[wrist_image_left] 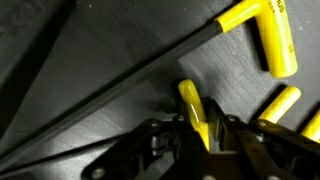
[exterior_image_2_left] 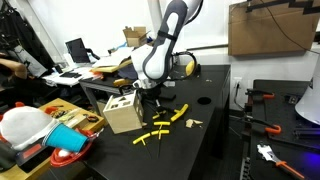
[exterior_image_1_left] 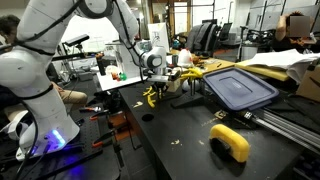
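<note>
Black and scuffed, the tabletop (exterior_image_1_left: 180, 140) stands in a crowded lab with desks, monitors and chairs at the far side.

On it, under the arm, lies a scatter of T-handle hex keys. The yellow handle (wrist_image_left: 195, 108) of 1 key runs straight in between the fingers of the tool (wrist_image_left: 200, 130). In the wrist view the 2 fingers stand close against either side of it, so the tool reads as closed on that handle. It is still resting on the surface. In both exterior views the tool (exterior_image_2_left: 150, 103) is low over the yellow pieces, near the middle of the tabletop.

This key should be light and stiff: a thin steel shaft with a smooth plastic grip. The plastic looks slick, so it may twist or slide between flat pads, and a long shaft would lever it round. The best hold is across the thick yellow part, close to where the shaft joins.

Just beyond it lies a second key (wrist_image_left: 255, 35), its dark shaft crossing the view to the left. To the right lie 2 more handles (wrist_image_left: 280, 103), close together. More yellow keys (exterior_image_2_left: 160, 133) lie nearer. A pale box (exterior_image_2_left: 122, 113) stands just right of the tool, and a blue-grey lid (exterior_image_1_left: 240, 88) lies well to the right.
</note>
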You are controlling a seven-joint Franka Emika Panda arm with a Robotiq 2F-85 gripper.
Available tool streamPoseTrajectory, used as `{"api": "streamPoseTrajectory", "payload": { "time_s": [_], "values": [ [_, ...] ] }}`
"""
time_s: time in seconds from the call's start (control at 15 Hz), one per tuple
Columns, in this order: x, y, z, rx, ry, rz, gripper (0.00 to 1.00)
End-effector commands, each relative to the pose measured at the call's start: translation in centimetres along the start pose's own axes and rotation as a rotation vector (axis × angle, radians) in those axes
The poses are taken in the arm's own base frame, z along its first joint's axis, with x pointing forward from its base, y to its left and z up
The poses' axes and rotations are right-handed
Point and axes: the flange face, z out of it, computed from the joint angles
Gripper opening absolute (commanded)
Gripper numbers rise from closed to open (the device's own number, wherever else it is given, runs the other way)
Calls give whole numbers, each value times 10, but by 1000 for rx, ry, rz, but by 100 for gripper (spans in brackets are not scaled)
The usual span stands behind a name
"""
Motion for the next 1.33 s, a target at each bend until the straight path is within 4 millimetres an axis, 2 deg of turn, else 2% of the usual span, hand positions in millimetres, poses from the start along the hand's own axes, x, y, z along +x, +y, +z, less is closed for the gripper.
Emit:
{"api": "streamPoseTrajectory", "payload": {
  "time_s": [0.0, 0.07, 0.33, 0.87, 1.27],
  "values": [
    [2, -6, -7, -20, 2, -5, 6],
    [2, -7, -8, -18, 4, -11, 6],
    [2, -22, -39, -1, 16, -31, 6],
    [-18, -41, -128, 28, -78, 9, 6],
    [-27, -45, -172, 40, -65, 40, 6]
  ]
}}
